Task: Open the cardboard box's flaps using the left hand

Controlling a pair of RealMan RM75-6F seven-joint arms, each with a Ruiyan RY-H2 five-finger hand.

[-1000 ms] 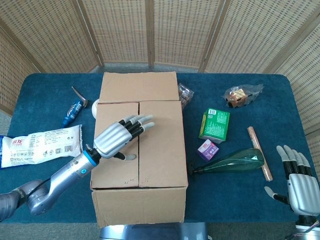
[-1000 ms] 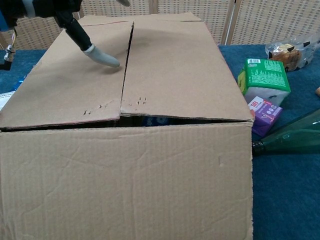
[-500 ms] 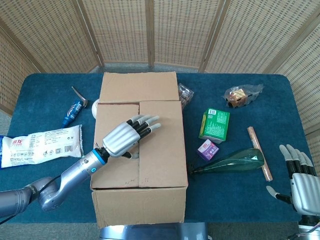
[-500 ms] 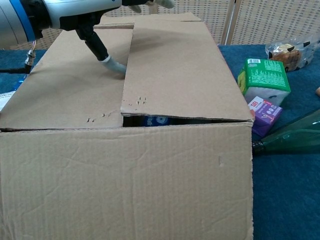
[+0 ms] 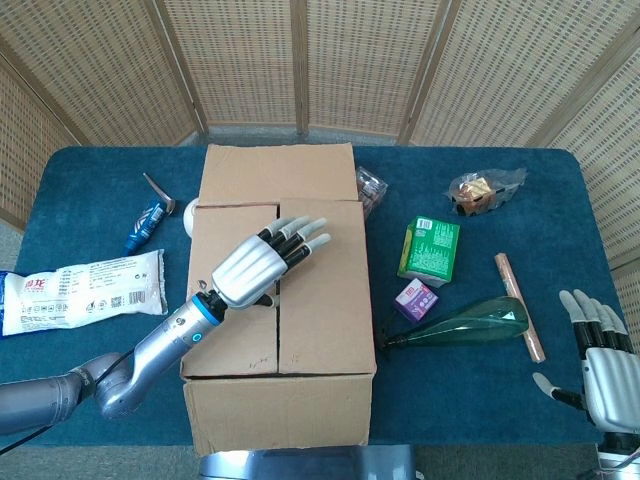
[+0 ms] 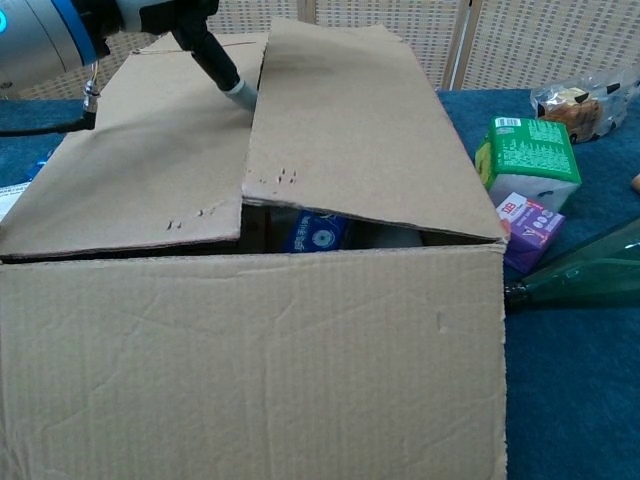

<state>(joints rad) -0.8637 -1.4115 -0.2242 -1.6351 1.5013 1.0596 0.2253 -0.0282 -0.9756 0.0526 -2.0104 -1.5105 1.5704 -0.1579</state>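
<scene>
So the cardboard box sits mid-frame on the blue bench, right flap tipped up a bit. Corrugated flaps look light but stiff, so we'd hook under that centre seam edge. Our left hand rests there, fingers spread, holding nothing. Right hand, lower right, is open too. Contents are mostly hidden; something blue peeks out.

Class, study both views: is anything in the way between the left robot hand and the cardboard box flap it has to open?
Nothing visible is. The left robot hand is already at the seam of the cardboard box, a fingertip under the edge of the right-side flap, which is tilted up. Nothing lies on that flap.
</scene>
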